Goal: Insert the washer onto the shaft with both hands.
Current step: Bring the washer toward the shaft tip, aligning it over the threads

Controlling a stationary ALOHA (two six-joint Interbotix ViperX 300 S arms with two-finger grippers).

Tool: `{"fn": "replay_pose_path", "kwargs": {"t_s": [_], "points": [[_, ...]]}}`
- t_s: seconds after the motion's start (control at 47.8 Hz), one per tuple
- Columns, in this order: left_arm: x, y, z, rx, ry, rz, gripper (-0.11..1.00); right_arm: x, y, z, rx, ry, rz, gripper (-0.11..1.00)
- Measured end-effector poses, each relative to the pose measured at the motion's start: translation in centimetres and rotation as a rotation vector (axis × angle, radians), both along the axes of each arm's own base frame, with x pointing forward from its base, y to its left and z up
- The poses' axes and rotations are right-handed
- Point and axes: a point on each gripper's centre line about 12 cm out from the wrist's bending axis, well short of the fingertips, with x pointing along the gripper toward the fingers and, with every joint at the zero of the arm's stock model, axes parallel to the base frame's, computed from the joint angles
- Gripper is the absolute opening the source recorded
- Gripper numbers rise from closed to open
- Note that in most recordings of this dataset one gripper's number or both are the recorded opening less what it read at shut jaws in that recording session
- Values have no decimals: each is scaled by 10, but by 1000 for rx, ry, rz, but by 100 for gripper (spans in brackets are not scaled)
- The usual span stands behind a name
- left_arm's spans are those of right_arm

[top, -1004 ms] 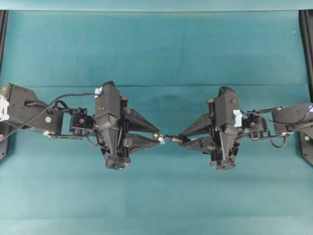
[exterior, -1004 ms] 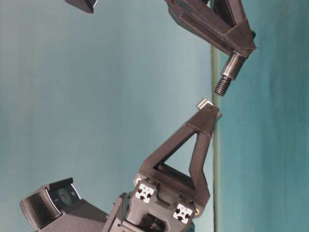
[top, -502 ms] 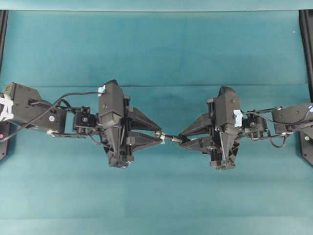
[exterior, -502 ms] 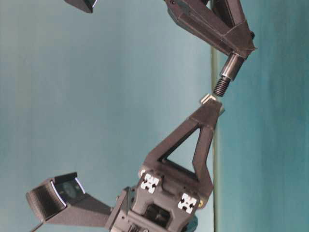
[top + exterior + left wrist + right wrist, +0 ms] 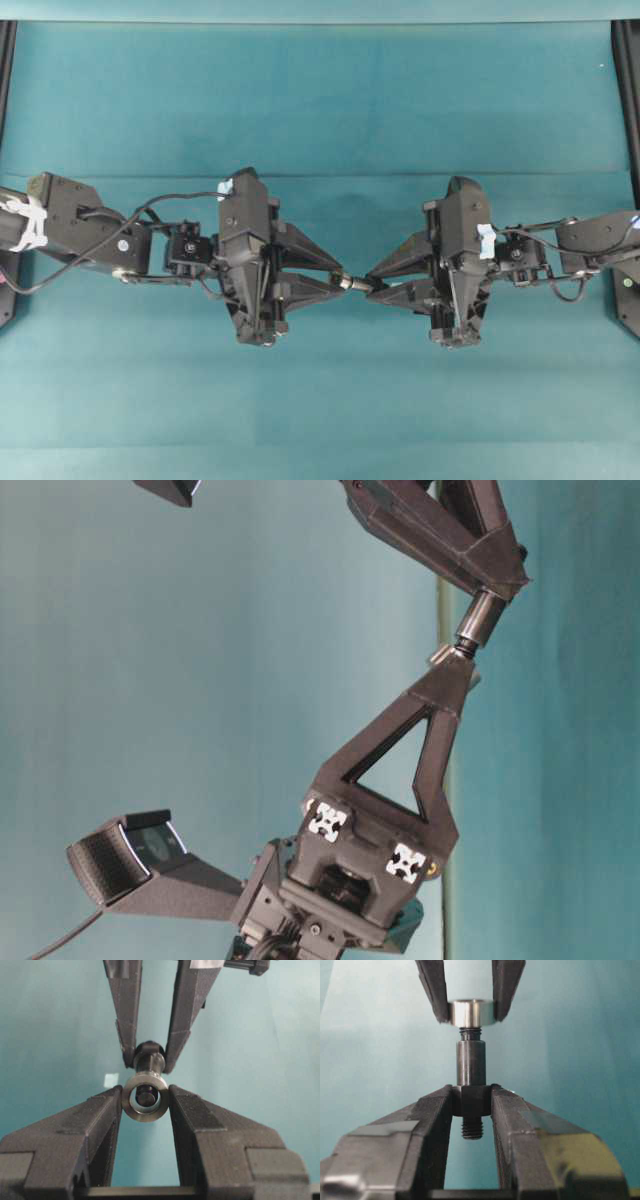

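The washer [image 5: 343, 282], seen from overhead, has been carried rightward by the left pincer [image 5: 340, 282] until it meets the tip of the shaft [image 5: 358, 284], both held above the counter [image 5: 320, 100], where a gap showed a second ago. At table level the threaded end that was bare earlier is now hidden in the ring. In the wrist views, the left pincer clamps the washer with the shaft end showing through its hole, the right pincer [image 5: 471, 1102] clamps the shaft's thick step; insertion looks just begun.

I see the desk [image 5: 320, 90] covered edge to edge by a teal cloth [image 5: 330, 400]. A faint fold line crosses the cloth behind both hands.
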Motion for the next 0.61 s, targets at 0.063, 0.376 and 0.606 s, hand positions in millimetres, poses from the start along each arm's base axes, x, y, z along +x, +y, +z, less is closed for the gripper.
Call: {"fn": "replay_pose_path", "kwargs": {"t_s": [0.063, 0.376, 0.606], "points": [[1, 0, 0, 0, -2, 0, 38, 0, 0, 0, 0, -2, 0, 0], [7, -1, -2, 1, 0, -3, 38, 2, 0, 1, 0, -2, 0, 0], [12, -3, -4, 1, 3, -7, 38, 2, 1, 0, 1, -1, 1, 0]]}}
